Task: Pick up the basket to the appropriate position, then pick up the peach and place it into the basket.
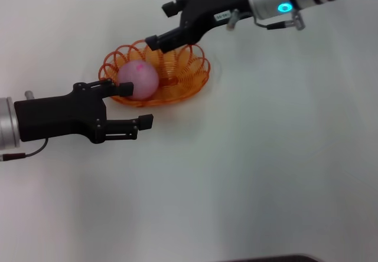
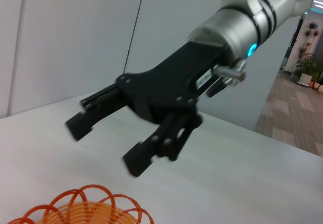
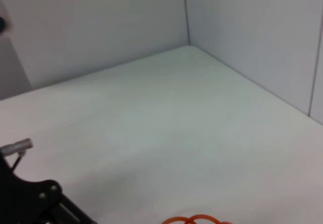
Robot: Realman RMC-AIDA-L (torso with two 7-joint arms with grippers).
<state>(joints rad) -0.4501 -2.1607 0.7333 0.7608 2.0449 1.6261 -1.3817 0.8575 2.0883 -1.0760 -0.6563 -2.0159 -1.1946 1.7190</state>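
Head view: the basket (image 1: 171, 76) is sitting on the white tabletop (image 1: 248, 173), toward the far left of centre, with its long axis running roughly left to right. The peach (image 1: 139, 79) is lying inside the basket, in its left half, resting against the looped wire on that side; a darker pink patch is showing on its upper surface.

The left hand (image 1: 134, 104) is reaching in from the left edge, its fingers spread wide. One finger (image 1: 121, 88) is lying just beside the peach, at the basket's near-left rim, and whether it is touching the fruit cannot be told; the other finger (image 1: 142, 120) is hanging over bare tabletop in front of the basket, well clear of the peach. Nothing is being held between them.

The right hand (image 1: 155, 41) is coming in from the upper right and is hovering over the far rim of the basket. In the left wrist view, the right hand (image 2: 106, 143) is appearing above the orange loops of the basket (image 2: 86, 209), its two fingers parted wide and gripping nothing.

Right wrist view: only a small arc of the basket rim (image 3: 197, 219) is showing at the picture's edge, with part of a black arm structure (image 3: 30, 199) beside it and grey walls (image 3: 101, 22) behind the tabletop.
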